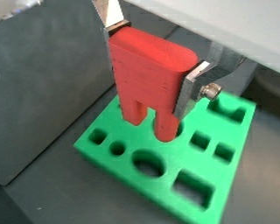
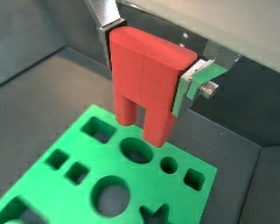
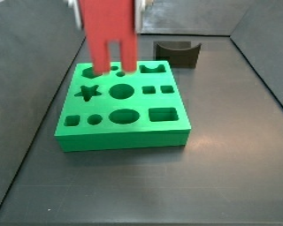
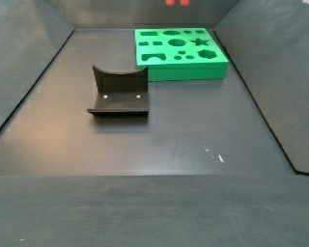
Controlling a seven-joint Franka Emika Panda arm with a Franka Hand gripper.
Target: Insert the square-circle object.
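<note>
My gripper (image 1: 152, 61) is shut on the square-circle object, a red two-pronged piece (image 1: 149, 83), which both wrist views show between the silver fingers (image 2: 189, 85). It holds the piece upright, prongs down, over the green board (image 3: 120, 134) with shaped holes. The prong tips are well above the board's top and do not touch it. A small dark olive-brown block with a rounded scoop sits on the floor beside the board, apart from the gripper. It also shows in a side view (image 4: 119, 92). One wrist view shows part of it.
The green board (image 4: 183, 69) lies on a dark floor enclosed by dark upright walls (image 1: 38, 96). In a side view only the red piece's lower end (image 4: 178, 3) shows, at the frame's edge above the board.
</note>
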